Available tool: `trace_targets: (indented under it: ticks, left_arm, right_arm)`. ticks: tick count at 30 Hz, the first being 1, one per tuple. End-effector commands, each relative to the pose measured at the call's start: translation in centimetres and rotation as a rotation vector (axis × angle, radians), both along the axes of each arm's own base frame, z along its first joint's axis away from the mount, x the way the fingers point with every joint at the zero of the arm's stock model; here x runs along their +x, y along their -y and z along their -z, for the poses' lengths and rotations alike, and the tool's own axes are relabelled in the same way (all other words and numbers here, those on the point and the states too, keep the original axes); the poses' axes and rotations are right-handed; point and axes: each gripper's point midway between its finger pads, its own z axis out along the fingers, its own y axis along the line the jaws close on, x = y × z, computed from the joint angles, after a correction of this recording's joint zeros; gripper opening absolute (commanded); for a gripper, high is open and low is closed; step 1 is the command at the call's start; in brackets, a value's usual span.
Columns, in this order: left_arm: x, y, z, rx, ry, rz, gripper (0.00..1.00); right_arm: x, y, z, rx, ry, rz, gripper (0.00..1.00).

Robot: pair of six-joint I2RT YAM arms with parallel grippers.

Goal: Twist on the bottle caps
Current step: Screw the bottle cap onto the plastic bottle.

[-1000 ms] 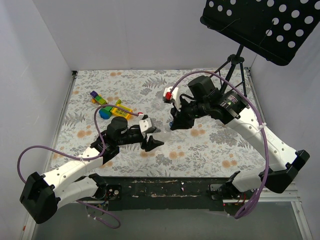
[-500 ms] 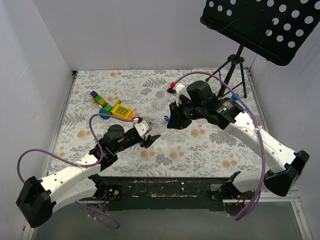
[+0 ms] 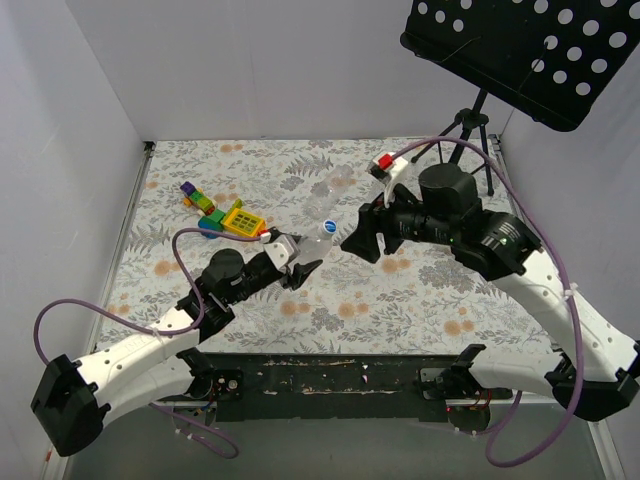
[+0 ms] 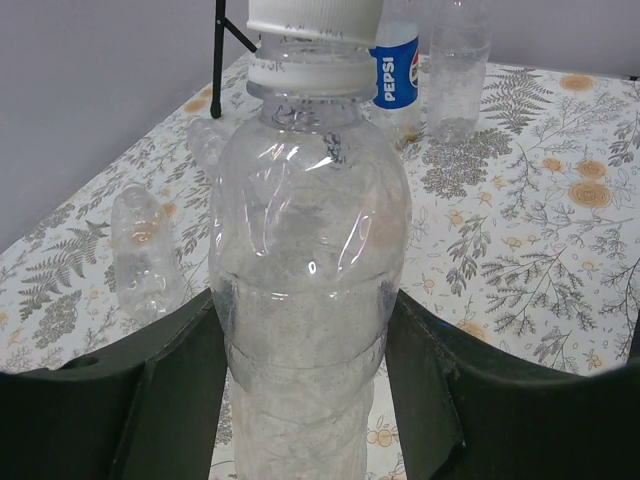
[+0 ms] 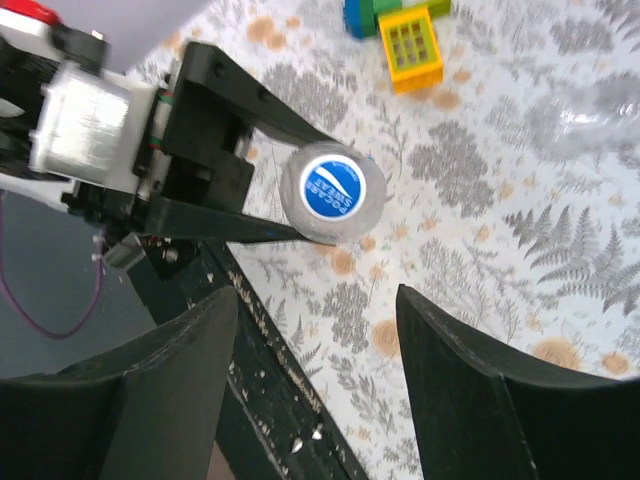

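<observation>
The left hand [image 4: 300, 420] is clamped on a clear bottle [image 4: 305, 260]. The cap [image 5: 332, 190] sits on the neck, tilted and still loose, so the screwing is still under way. Next comes closing the right hand on the cap again to keep turning it. Just beyond, the right hand [image 5: 315, 390] hovers with fingers apart. A second ago it was shut; it has let go and backed off.

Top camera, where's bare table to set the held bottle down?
Free: the near strip of table between the left arm and right arm, and the far-left corner behind the toy blocks. Crowded: the middle, around the held bottle, the right fingers and the loose bottles.
</observation>
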Motion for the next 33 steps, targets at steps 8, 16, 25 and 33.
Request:
trace_targets:
  ticks: [8, 16, 25, 33]
  left_arm:
    - [-0.3, 1.4, -2.0, -0.068, -0.053, 0.050, 0.05]
    - [-0.1, 1.4, -2.1, -0.070, -0.062, 0.038, 0.05]
    - [-0.1, 1.4, -2.1, -0.066, -0.066, 0.038, 0.05]
    - [-2.0, 2.1, -2.4, -0.043, -0.071, 0.159, 0.01]
  right_arm:
    - [2.7, -2.4, -3.2, 0.120, 0.099, 0.041, 0.74]
    - [4.1, -3.2, -2.2, 0.102, 0.064, 0.090, 0.68]
    - [4.1, -3.9, -1.9, 0.096, 0.043, 0.060, 0.44]
    - [3.0, -4.0, -1.6, 0.069, 0.051, -0.022, 0.10]
